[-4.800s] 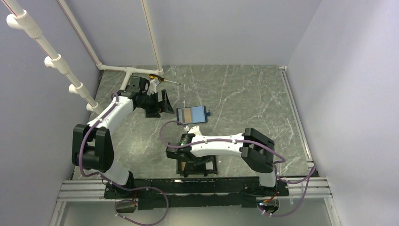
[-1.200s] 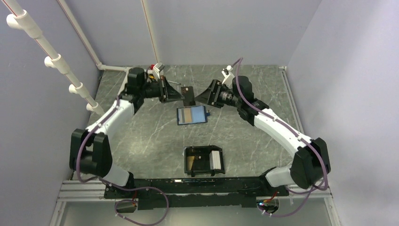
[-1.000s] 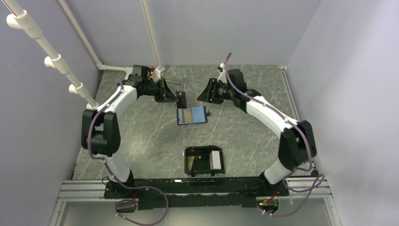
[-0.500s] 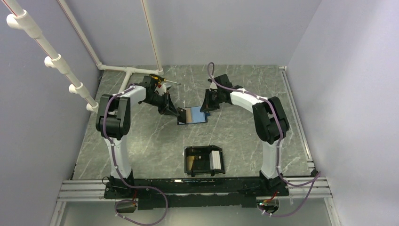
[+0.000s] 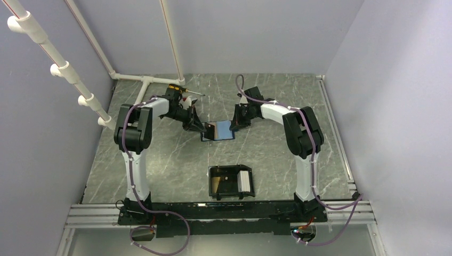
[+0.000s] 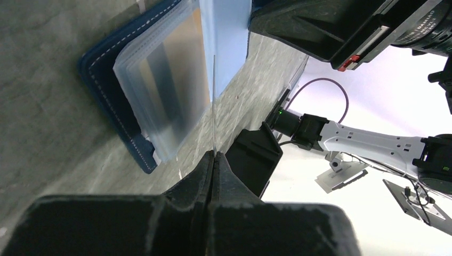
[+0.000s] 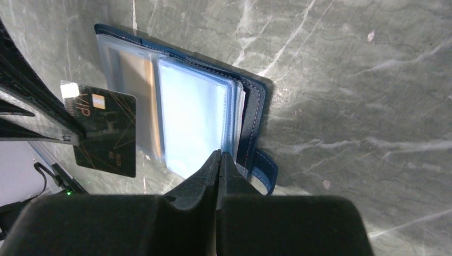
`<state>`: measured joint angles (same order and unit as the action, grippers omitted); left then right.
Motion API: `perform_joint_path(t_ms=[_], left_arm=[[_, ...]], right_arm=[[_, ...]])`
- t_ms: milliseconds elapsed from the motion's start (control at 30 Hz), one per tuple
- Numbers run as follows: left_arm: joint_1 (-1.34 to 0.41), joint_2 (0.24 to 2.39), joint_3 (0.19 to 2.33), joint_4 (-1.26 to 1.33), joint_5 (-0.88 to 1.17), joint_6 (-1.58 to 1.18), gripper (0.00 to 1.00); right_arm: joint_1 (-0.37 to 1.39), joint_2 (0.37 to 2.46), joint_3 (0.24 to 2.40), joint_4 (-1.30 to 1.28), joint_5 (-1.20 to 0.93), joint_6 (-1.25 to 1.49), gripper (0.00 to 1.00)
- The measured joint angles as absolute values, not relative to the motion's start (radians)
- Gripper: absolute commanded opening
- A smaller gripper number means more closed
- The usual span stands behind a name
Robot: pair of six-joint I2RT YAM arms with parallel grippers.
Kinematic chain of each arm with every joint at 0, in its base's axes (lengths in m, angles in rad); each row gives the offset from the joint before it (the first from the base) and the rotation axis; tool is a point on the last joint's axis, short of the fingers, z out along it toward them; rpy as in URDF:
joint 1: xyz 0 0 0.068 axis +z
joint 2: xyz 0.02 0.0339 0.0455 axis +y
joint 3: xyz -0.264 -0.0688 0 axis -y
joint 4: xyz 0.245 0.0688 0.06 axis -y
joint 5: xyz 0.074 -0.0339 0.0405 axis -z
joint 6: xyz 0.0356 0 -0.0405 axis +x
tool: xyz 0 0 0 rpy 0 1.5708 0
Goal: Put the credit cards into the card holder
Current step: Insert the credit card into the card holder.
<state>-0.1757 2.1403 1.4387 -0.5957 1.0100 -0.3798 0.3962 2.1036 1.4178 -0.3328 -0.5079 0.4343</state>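
1. A grey-green marbled table (image 5: pixel 277 106) is enclosed by pale lilac walls (image 5: pixel 256 37); white pipes (image 5: pixel 173 37) are fixed at the far left corner.
2. The left gripper (image 6: pixel 213 156) is clenched on a dark credit card (image 7: pixel 105 130). The card is held on edge just beyond its tips, above the open blue wallet (image 7: pixel 176 114), presumably so it can be slid into a sleeve.
3. The right gripper (image 7: pixel 219 154) is closed, its tips set at the wallet's clear sleeves, seemingly to pin it down. Whether a sleeve is pinched cannot be told.
4. An open black box is seen well behind both pincers, toward the arm bases, with an orange-gold card (image 5: pixel 215 185) inside.
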Motion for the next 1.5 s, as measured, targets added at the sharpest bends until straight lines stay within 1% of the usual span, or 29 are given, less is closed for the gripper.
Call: perform_joint_path(t_ms=[700, 1100, 1500], left_arm=[[-0.197, 2.256, 1.492, -0.562, 1.076, -0.384, 0.00], [-0.197, 2.275, 1.521, -0.540, 1.088, -0.386, 0.00], [-0.211, 2.292, 1.546, -0.579, 1.107, -0.348, 0.00]], right_arm=[[0.387, 2.117, 1.428, -0.332, -0.516, 0.418, 0.00], [0.381, 2.135, 1.444, -0.336, -0.542, 0.418, 0.00], [0.380, 2.166, 1.487, -0.341, -0.564, 0.394, 0.00]])
